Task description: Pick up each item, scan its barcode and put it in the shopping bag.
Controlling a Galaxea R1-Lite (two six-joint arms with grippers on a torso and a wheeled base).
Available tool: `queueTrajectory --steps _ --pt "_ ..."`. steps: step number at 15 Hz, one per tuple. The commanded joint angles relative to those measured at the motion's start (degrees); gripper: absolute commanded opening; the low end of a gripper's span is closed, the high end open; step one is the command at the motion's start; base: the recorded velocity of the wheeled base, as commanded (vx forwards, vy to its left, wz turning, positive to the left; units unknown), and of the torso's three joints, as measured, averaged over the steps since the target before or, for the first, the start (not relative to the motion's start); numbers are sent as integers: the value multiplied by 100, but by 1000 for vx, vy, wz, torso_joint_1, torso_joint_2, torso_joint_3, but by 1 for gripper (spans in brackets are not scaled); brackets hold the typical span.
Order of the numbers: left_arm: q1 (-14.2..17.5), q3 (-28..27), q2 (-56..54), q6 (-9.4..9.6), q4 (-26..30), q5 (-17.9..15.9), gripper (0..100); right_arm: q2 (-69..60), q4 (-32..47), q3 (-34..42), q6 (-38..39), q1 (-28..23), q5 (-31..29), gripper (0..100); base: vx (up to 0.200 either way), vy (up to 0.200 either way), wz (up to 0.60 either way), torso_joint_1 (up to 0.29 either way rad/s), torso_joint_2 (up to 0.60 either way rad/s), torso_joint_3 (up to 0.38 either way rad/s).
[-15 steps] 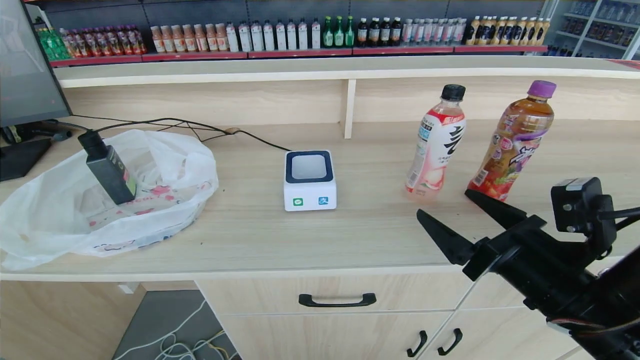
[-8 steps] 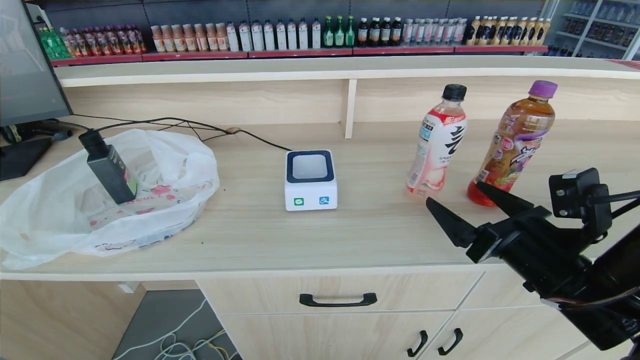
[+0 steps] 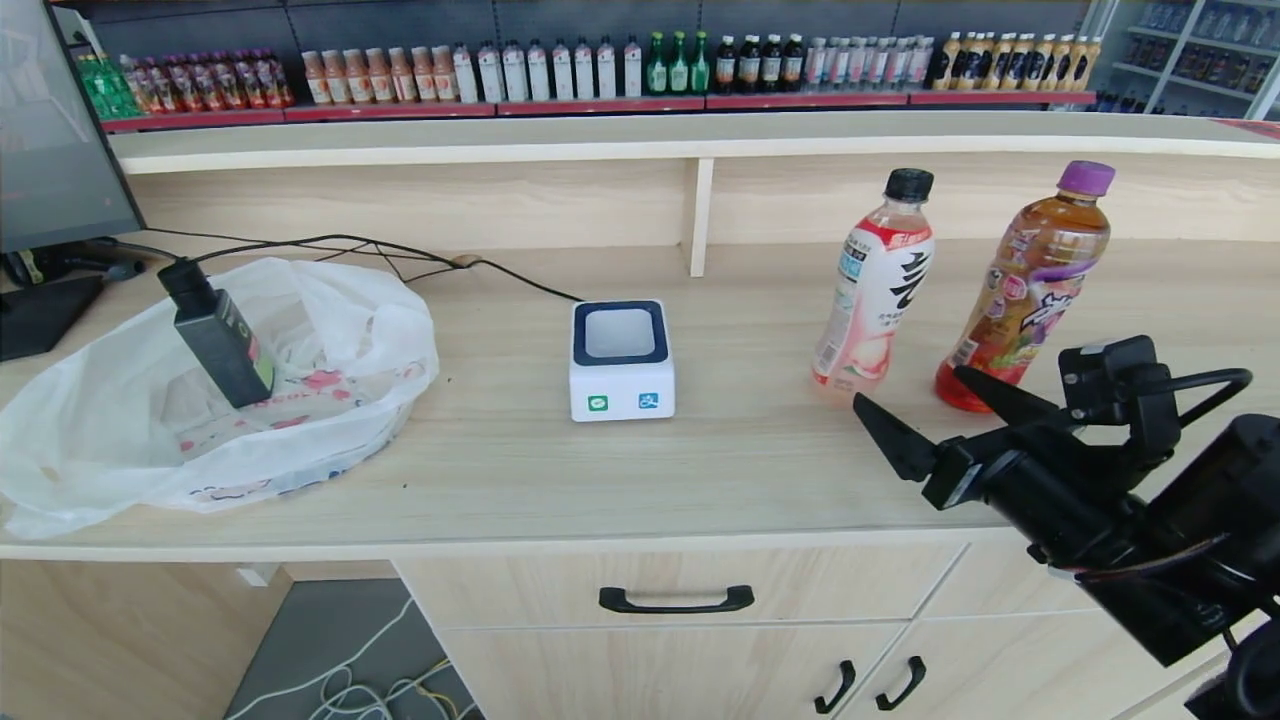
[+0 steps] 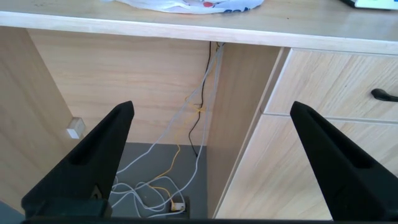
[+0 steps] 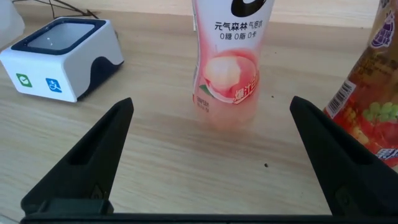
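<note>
A pink peach-drink bottle (image 3: 872,285) with a black cap and an amber tea bottle (image 3: 1022,290) with a purple cap stand upright at the counter's right. My right gripper (image 3: 920,408) is open just in front of them, low over the counter, nothing between its fingers; its wrist view has the pink bottle (image 5: 229,68) straight ahead and the tea bottle (image 5: 373,106) beside it. The white barcode scanner (image 3: 620,360) sits mid-counter. A white shopping bag (image 3: 215,400) lies open at the left with a dark bottle (image 3: 215,335) leaning inside. My left gripper (image 4: 211,146) hangs open in front of the counter edge.
Black cables (image 3: 380,250) run from the scanner toward a monitor (image 3: 55,130) at the far left. A raised wooden ledge (image 3: 640,140) backs the counter, with a divider (image 3: 698,215). Drawers with black handles (image 3: 675,600) are below. Loose wires (image 4: 161,186) lie on the floor under the counter.
My right gripper has moved forward and slightly right toward the two bottles, its wrist turning a little. The bottles, scanner and bag have stayed put.
</note>
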Motion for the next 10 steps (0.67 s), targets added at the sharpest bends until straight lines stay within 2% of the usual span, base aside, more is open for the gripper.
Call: queueTrajectory --steps 1,10 --pt "-1 0 -1 -3 0 0 100 232 -6 -163 -30 -25 -6 100 0 0 0 0 0 0" --pt "-1 0 -1 -3 0 0 100 795 -6 -761 -12 -156 -6 100 0 0 0 0 0 0"
